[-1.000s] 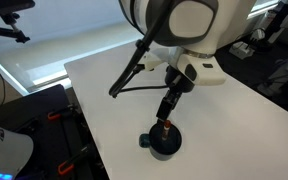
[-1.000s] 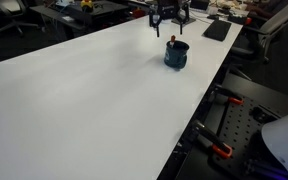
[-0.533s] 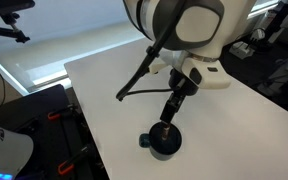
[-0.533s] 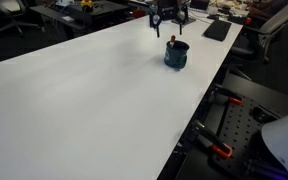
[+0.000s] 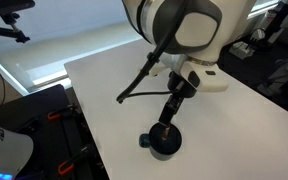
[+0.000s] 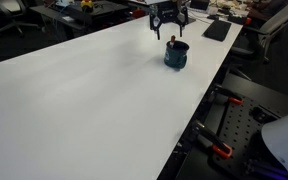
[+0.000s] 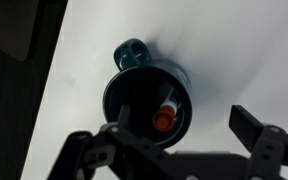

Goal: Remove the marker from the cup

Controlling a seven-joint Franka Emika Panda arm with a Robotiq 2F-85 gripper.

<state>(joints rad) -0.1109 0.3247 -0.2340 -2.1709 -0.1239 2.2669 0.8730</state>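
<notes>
A single small, squat, dark blue-black round mug, the cup (image 7: pixel 113 86), stands on the broad white surface (image 6: pixel 84 90). In the wrist view its stubby handle (image 7: pixel 131 52) points toward the top of the picture. The cup holds just one thing: the marker (image 7: pixel 165 116), a short, thin pale pen. It leans inside the cup with its red-orange tip up and its pale body showing just behind the tip. In an exterior view the tip shows as a small orange dot (image 6: pixel 173 40) just above the cup's rim (image 6: pixel 175 47).

The black gripper (image 7: pixel 174 125) hangs partly over the cup mouth. Its two fingers are spread wide, one over the cup's mouth and the other out past its side, and they hold nothing and touch neither marker nor cup. In an exterior view the gripper (image 5: pixel 168 120) reaches down on the white arm (image 5: pixel 184 25) to just above the cup (image 5: pixel 165 150), which sits near the surface's front edge.

A flat black slab (image 6: pixel 217 30) lies on the surface beyond the cup. Two orange-tipped black clamps (image 6: pixel 222 151) sit below the surface's edge. Any lettering on these things is too small to read.
</notes>
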